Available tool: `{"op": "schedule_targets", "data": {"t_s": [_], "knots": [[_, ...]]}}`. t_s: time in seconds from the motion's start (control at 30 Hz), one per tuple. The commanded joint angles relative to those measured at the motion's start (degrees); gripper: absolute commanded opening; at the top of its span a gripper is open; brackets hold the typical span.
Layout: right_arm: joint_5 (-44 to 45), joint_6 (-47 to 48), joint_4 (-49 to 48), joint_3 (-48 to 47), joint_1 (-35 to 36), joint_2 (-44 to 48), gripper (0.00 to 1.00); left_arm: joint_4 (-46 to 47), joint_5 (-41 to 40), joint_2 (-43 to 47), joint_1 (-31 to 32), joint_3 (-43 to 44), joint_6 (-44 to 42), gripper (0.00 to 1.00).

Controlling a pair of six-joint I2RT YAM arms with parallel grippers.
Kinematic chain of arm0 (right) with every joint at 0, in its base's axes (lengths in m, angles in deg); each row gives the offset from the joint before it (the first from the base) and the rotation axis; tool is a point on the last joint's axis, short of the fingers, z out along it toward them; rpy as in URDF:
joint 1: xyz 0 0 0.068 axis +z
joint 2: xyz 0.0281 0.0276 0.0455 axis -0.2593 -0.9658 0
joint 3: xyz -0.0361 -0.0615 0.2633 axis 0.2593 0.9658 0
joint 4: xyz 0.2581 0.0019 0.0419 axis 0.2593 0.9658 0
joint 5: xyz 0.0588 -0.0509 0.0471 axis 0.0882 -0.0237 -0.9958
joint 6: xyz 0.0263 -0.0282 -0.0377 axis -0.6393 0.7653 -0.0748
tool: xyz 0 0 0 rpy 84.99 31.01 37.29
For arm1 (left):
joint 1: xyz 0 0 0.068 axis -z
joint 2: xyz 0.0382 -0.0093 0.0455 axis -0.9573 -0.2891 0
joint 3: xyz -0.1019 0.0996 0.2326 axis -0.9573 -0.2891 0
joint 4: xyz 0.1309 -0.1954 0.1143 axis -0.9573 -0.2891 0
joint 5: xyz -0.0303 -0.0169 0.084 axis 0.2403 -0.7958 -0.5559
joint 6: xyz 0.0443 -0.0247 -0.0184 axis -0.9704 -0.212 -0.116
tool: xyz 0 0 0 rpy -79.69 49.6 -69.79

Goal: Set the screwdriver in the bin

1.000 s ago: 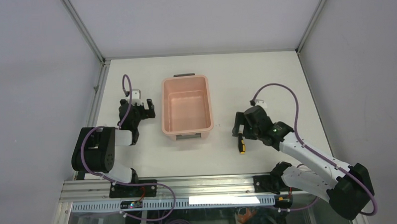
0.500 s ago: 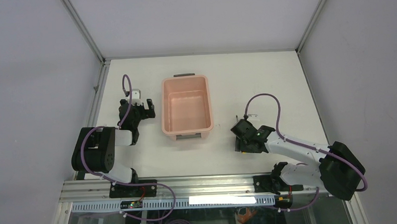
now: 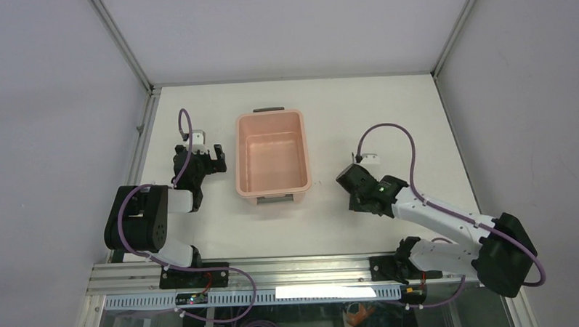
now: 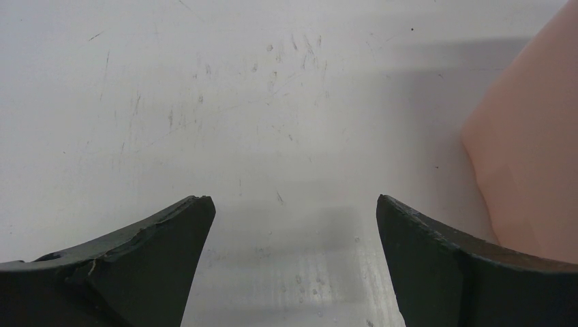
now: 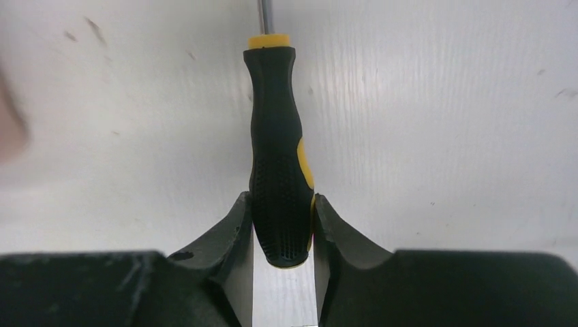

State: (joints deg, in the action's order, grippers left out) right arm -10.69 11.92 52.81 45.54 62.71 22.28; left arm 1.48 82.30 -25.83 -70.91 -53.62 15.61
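The screwdriver [image 5: 276,157] is held just above the white table, its black-and-yellow handle towards my right wrist and its thin shaft running away from it. My right gripper [image 5: 282,198] is shut on the butt end of the handle, both fingers pressing its sides. In the top view that gripper [image 3: 355,189] is low over the table right of the bin [image 3: 273,191] and hides the screwdriver. The pale pink bin stands empty at the table's middle. My left gripper [image 3: 211,158] is open and holds nothing, just left of the bin, whose wall [image 4: 531,157] shows in the left wrist view.
Grey handles [image 3: 269,109] sit at the bin's far and near ends. The right arm's purple cable [image 3: 387,131] loops above the gripper. Walls and metal frame posts close in the table at the back and on both sides.
My right gripper came down over the screwdriver and its jaws went from wide open to closed on the handle. The left arm and the bin have not moved.
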Motion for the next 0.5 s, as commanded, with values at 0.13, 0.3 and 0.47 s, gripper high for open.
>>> {"op": "schedule_targets", "data": {"t_s": [0.13,0.3,0.47], "knots": [[11.6,2.8,6.5,-20.1,0.3,5.5,0.00,1.5,0.6,1.2,0.4,0.6,1.0,0.99],[10.7,4.4,8.5,-28.0,0.3,5.6,0.00,1.5,0.6,1.2,0.4,0.6,1.0,0.99],[4.5,9.0,6.3,-35.3,0.4,1.8,0.00,1.5,0.6,1.2,0.4,0.6,1.0,0.99]]}}
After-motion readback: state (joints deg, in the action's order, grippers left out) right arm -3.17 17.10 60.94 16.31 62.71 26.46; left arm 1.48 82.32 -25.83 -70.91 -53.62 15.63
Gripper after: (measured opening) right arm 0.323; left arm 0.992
